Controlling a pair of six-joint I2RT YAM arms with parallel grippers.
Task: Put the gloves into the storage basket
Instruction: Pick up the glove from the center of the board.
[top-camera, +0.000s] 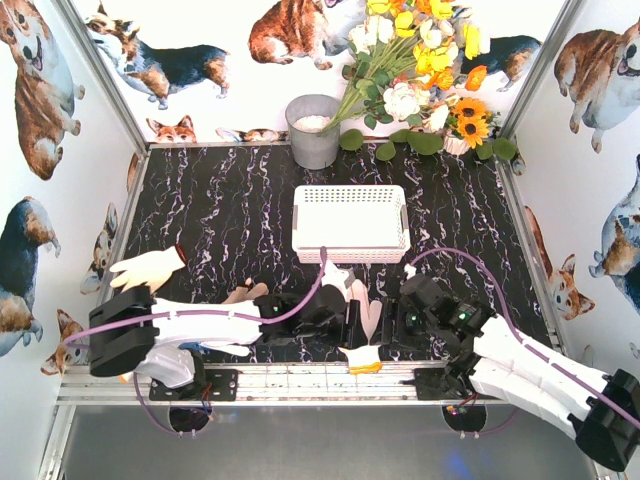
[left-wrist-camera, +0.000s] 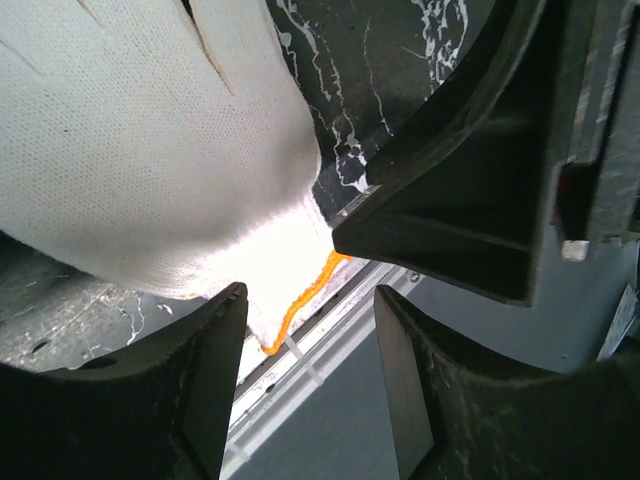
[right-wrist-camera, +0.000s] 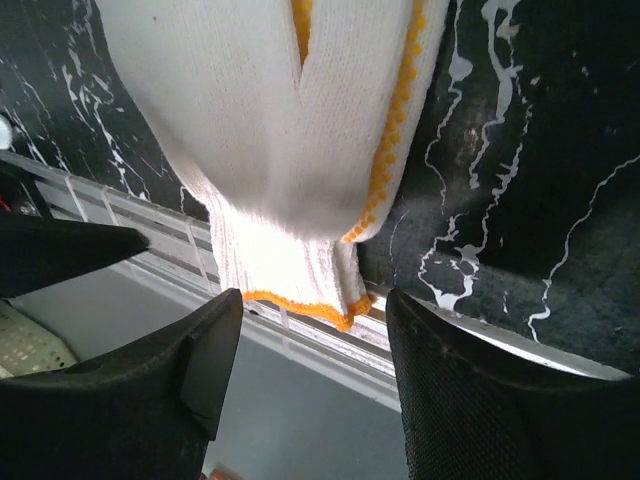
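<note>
A cream-white glove (top-camera: 366, 312) lies at the table's near edge, its orange-edged cuff (top-camera: 362, 358) over the metal rail. My left gripper (top-camera: 345, 322) stands open just left of it. In the left wrist view the glove (left-wrist-camera: 130, 150) fills the upper left and nothing sits between the open fingers (left-wrist-camera: 310, 300). My right gripper (top-camera: 405, 318) is open just right of the glove. Its wrist view shows the glove (right-wrist-camera: 270, 110) with the cuff (right-wrist-camera: 290, 265) just beyond the empty gripper (right-wrist-camera: 315, 300). At least three more gloves lie at the left (top-camera: 148, 268) and under the left arm (top-camera: 245, 293). The white storage basket (top-camera: 350, 222) stands behind.
A grey metal bucket (top-camera: 313, 130) and a bunch of flowers (top-camera: 420, 70) stand at the back wall. The aluminium rail (top-camera: 300, 380) runs along the near edge. The two grippers are close together, and the right one's dark body (left-wrist-camera: 470, 180) shows in the left wrist view.
</note>
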